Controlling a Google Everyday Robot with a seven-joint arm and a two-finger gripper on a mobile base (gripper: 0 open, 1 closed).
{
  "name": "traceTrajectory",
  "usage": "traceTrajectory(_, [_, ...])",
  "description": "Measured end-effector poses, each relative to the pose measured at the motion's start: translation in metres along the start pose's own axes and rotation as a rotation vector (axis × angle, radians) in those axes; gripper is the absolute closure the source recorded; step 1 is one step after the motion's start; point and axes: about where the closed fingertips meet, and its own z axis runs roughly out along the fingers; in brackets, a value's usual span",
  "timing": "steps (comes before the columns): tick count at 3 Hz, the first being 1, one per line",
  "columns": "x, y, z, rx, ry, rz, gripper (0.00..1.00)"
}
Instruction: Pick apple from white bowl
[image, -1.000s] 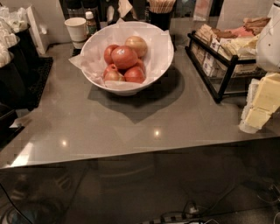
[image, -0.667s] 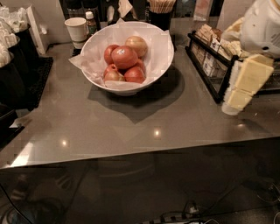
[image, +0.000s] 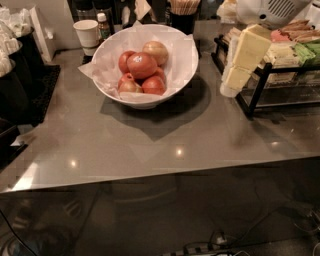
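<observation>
The apple, big, orange-red with a pale shiny patch, lies on top of the pile in the white bowl. The bowl is wide, lined with crinkled white paper, and stands at the back middle of the grey counter. A pale yellow-tan apple lies behind it and smaller darker red apples lie in front. My gripper, cream-coloured under a white arm housing, hangs at the upper right. It points down and left, just right of the bowl and above the counter, touching nothing.
A black wire rack holding snack packets stands right behind the gripper. A small white paper cup and a small bottle stand behind the bowl on the left. Dark containers line the left edge. The counter's front edge runs across the middle.
My gripper has come in from the right edge, moving up and left toward the bowl's right side. The bowl and apples have not moved.
</observation>
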Motion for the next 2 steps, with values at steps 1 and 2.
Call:
traceTrajectory(1, [-0.001, -0.009, 0.012, 0.03, -0.038, 0.034, 0.0])
traceTrajectory(2, [-0.019, -0.039, 0.046, 0.0, -0.062, 0.016, 0.0])
